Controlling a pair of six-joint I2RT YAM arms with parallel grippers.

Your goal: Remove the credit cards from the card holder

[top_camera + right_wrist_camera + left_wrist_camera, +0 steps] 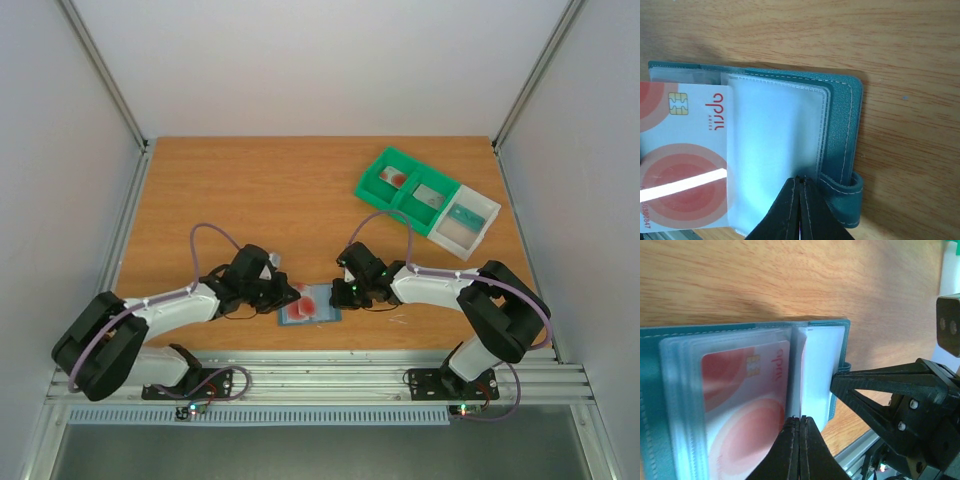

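The card holder (310, 308) lies open on the surface (250, 190) near its front edge, between the two arms. We see the left claw (800, 422) with its jaws pressed together and a card between them. Its tips are raised above the fold, beside the clear sleeve that shows another reddish-pink card (745, 405). The right claw (800, 182) is also closed, but empty. Its tips bear on the clear sleeves of the other panel, just beside the strap loop.

We judge that the right claw's closed tips work as a pin that keeps the soft holder flat and open, so the left claw can lift a card away without dragging the holder along. From the right wrist, the whole card is seen out of its sleeve, held above the holder. The left claw already grips it. The green and white bins (372, 170) stand well apart, toward the far right.
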